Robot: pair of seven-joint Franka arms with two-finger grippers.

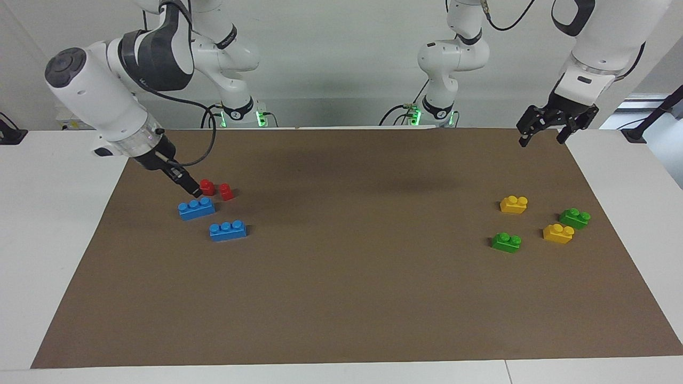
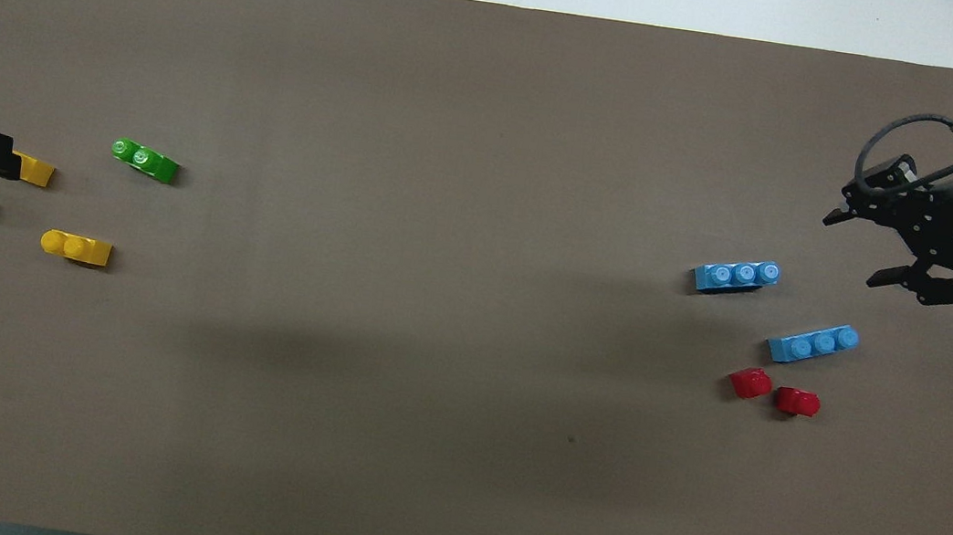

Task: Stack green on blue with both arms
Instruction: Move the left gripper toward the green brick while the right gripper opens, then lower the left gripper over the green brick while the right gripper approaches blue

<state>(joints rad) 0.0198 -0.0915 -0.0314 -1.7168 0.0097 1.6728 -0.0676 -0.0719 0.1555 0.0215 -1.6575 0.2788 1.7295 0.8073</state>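
Two blue bricks (image 1: 197, 208) (image 1: 228, 230), three-studded plastic, and two red ones (image 1: 207, 187) lie toward the right arm's end. Two green bricks (image 1: 506, 242) (image 1: 574, 217) and two yellow (image 1: 514, 204) lie toward the left arm's end. The right gripper (image 2: 875, 248) hangs wide open over the mat's edge there; the left gripper (image 1: 543, 133) is open too.

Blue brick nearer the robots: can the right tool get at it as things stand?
Probably yes. The right tool hangs open close by that blue brick, whose studs are uncovered. The two red bricks lie beside it but apart from it, and the other blue brick lies clear of it.
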